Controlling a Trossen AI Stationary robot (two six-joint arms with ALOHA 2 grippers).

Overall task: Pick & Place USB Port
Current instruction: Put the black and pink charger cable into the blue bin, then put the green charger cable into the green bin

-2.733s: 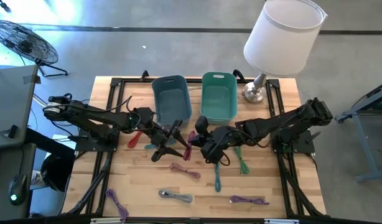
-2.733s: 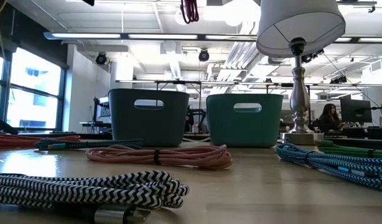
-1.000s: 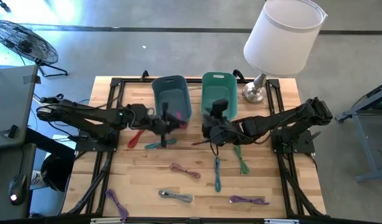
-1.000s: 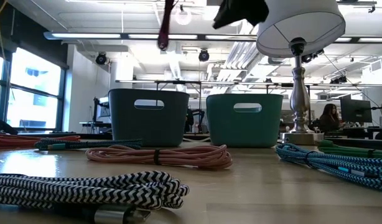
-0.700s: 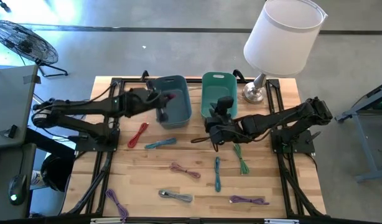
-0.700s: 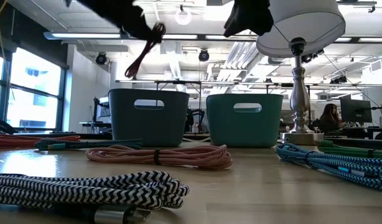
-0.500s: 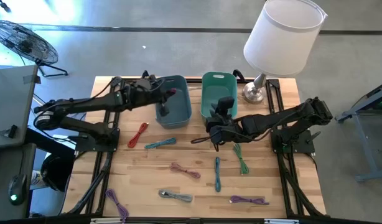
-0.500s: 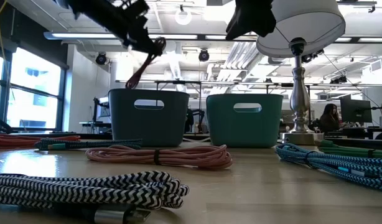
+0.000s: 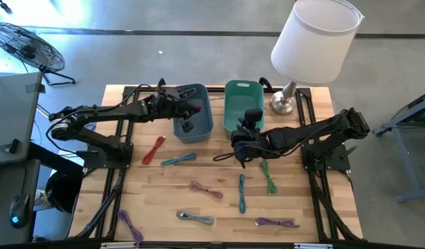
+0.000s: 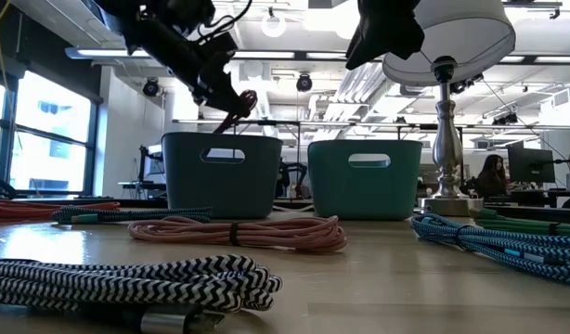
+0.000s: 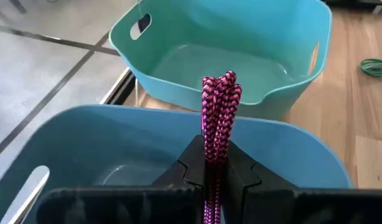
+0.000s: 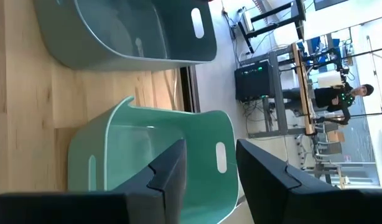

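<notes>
Left end effector (image 9: 187, 116) moved over blue bin (image 9: 201, 95) | wrist view: pinching magenta cable (image 11: 219, 106)

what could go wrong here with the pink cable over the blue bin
The left gripper is shut on the pink braided cable above the blue plastic bin; released near the rim, its dangling end may catch on the wall. The right gripper, open by the teal plastic bin, is close, so the arms may clash.

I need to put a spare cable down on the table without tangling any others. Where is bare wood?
Bare wood lies along the left side, between the red cable and the purple cable near the front corner, and at the right front beyond the green cable. The middle is crowded: teal, pink and grey cables lie close together.
</notes>
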